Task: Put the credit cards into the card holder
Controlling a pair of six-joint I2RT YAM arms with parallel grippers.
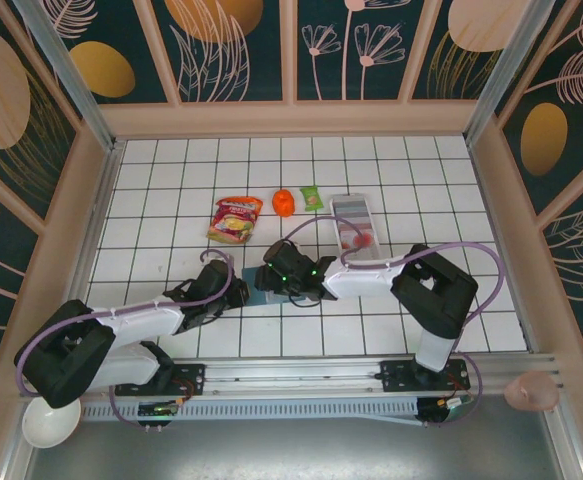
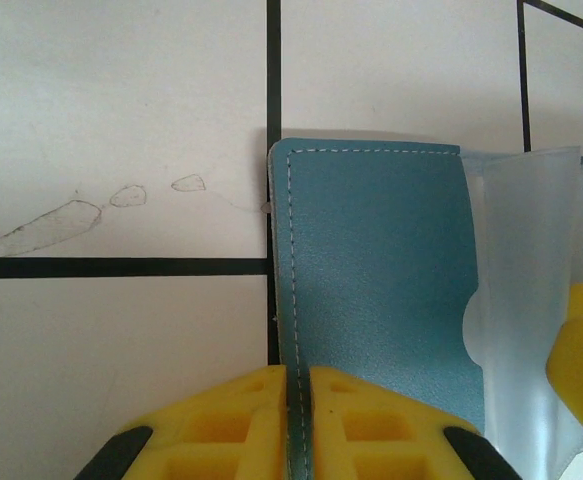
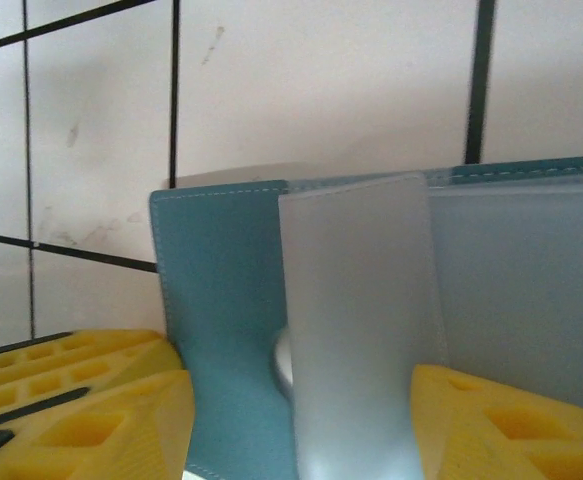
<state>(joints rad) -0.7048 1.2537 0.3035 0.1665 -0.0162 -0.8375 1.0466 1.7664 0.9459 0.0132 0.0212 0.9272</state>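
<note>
The card holder (image 2: 381, 260), a teal stitched wallet, lies open on the white tiles between both arms (image 1: 255, 291). My left gripper (image 2: 301, 400) is shut on its stitched left edge, low over the floor (image 1: 221, 283). My right gripper (image 3: 301, 400) stands open over the wallet's other side (image 1: 272, 277). Between its yellow fingers (image 3: 91, 420) rises a pale frosted panel (image 3: 361, 320). Whether that is a card or a wallet sleeve I cannot tell. It touches neither pad clearly. Several credit cards, the nearest with red marks, lie in the white tray (image 1: 350, 205).
Behind the wallet lie a red-yellow snack packet (image 1: 235, 219), an orange object (image 1: 283, 202) and a small green packet (image 1: 313, 197). A white bowl (image 1: 49, 422) and a pink cup (image 1: 531, 392) sit at the near corners. Wooden walls ring the tiled floor.
</note>
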